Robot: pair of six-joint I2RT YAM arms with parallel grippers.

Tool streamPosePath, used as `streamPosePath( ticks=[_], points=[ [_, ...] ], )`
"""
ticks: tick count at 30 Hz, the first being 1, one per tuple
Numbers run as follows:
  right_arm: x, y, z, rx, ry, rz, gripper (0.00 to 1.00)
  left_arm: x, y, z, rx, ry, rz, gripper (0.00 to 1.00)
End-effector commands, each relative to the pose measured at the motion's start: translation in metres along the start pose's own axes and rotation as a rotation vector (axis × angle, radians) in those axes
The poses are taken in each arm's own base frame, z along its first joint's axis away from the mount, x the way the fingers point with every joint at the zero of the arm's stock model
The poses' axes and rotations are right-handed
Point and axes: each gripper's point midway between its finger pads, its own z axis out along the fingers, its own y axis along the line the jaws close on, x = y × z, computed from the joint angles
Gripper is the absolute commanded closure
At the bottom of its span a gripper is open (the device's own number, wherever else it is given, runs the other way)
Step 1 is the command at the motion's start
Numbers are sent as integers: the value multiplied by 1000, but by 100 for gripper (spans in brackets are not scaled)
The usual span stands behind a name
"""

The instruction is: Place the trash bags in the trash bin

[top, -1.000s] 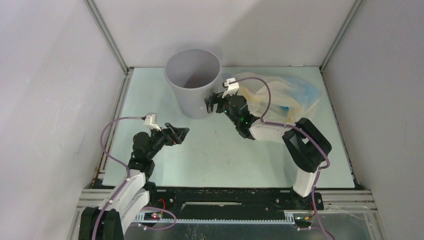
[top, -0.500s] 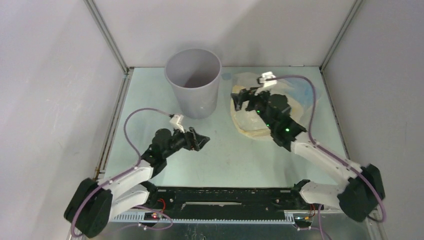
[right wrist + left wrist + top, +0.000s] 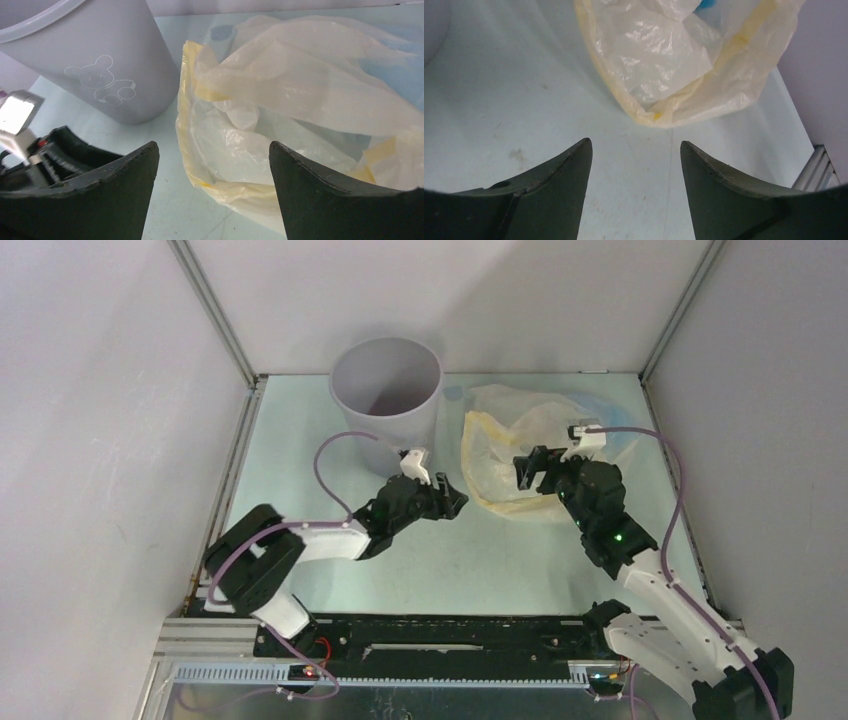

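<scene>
- Risking a knock to the trash bin [image 3: 386, 405], upright at the far left-centre of the surface [image 3: 300, 440], should the left hand [image 3: 450, 502] swing wide; light plastic, likely to tip or slide.
- Hovering just right of the bin and low over the surface, that left hand: jaws moderately apart, gripping nothing, touching nothing, aimed at the near edge of the pale yellow bag [image 3: 495, 455].
- Likely to pinch only that yellow bag, lying on top and nearest; would lift the wrong thing or drag both along.
- Poised over the yellow bag's left-middle part, right hand [image 3: 530, 468]: jaws wide, empty, no contact with the plastic visible.
- Lying furthest right, mostly under the yellow bag and well apart from the bin's mouth, blue trash bag [image 3: 622, 430]: only a sliver showing; thin film, apt to slip from a shallow pinch or cling to the yellow one.
</scene>
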Motion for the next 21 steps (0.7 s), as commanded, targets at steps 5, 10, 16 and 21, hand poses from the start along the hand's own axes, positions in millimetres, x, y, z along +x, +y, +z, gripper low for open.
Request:
streamPosePath(
  ticks=[5, 10, 16, 21],
  points=[
    [-11, -10, -27, 25, -86, 47, 17, -39, -8, 49, -38, -190, -120, 34],
    [1, -14, -43, 37, -35, 63, 18, -42, 2, 71, -90, -191, -121, 27],
    [16, -20, -57, 57, 9, 75, 25, -40, 12, 97, -118, -179, -166, 33],
    [26, -18, -56, 36, 23, 80, 31, -39, 16, 112, -105, -161, -184, 68]
  ],
)
